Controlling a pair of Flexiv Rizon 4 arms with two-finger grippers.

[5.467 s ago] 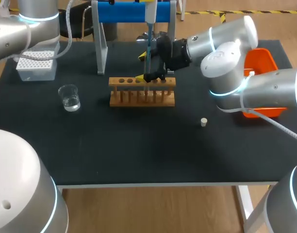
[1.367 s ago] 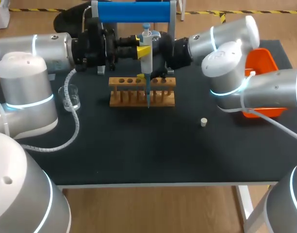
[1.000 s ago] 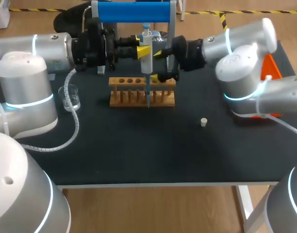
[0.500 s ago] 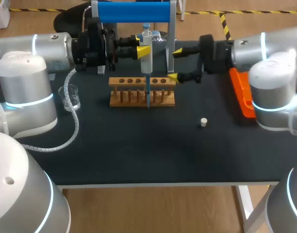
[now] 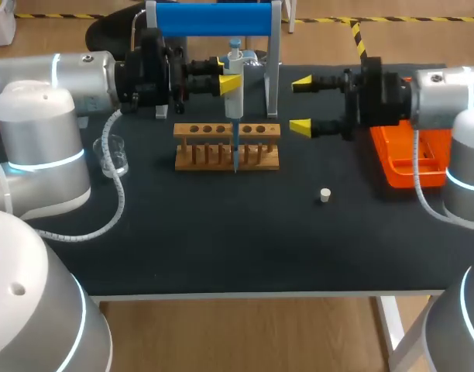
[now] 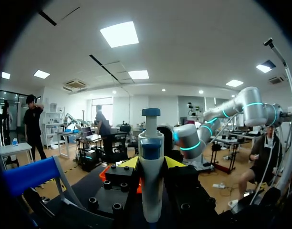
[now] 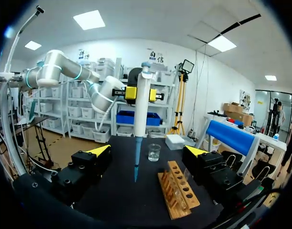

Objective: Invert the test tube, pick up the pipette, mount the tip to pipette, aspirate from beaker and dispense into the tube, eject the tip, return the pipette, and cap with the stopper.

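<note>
Left jaws are clamped on the white pipette with the blue plunger and long blue tip (image 5: 234, 87), holding it upright, with a yellow fingertip (image 6: 130, 163) on either side. The tip points down right by the wooden test tube rack (image 5: 226, 146), but I can't tell if it's over a hole. Right jaws are spread wide with nothing in them. The pipette and rack sit well ahead of them, and the glass beaker (image 5: 113, 155) is farther ahead still. The small white stopper (image 5: 324, 194) sits on the black bench (image 5: 221, 240) near them, and the orange tray (image 5: 411, 167) is behind them.
</note>
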